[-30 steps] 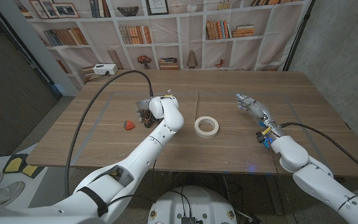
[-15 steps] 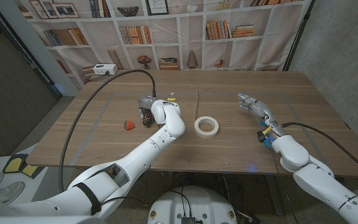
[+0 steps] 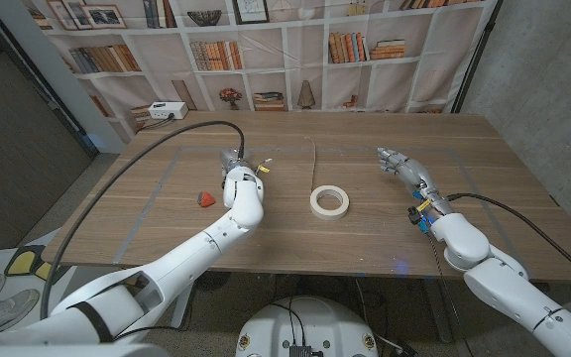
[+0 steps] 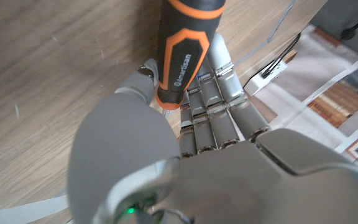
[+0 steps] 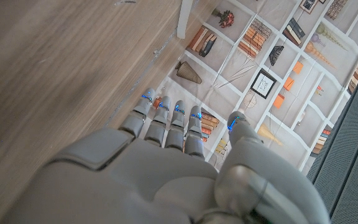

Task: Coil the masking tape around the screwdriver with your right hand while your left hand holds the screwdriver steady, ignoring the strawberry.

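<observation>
While my left hand [image 3: 234, 171] clamps the screwdriver [image 4: 182, 53] toward the bench's [image 3: 365, 228] far left, my right hand [image 3: 397, 164] hovers empty, fingers apart; next it must reach the masking tape [image 3: 329, 201] lying mid-bench

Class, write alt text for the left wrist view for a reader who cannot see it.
The robot's grey left hand grips a black and orange screwdriver handle between thumb and fingers, above a brown wooden table.
</observation>
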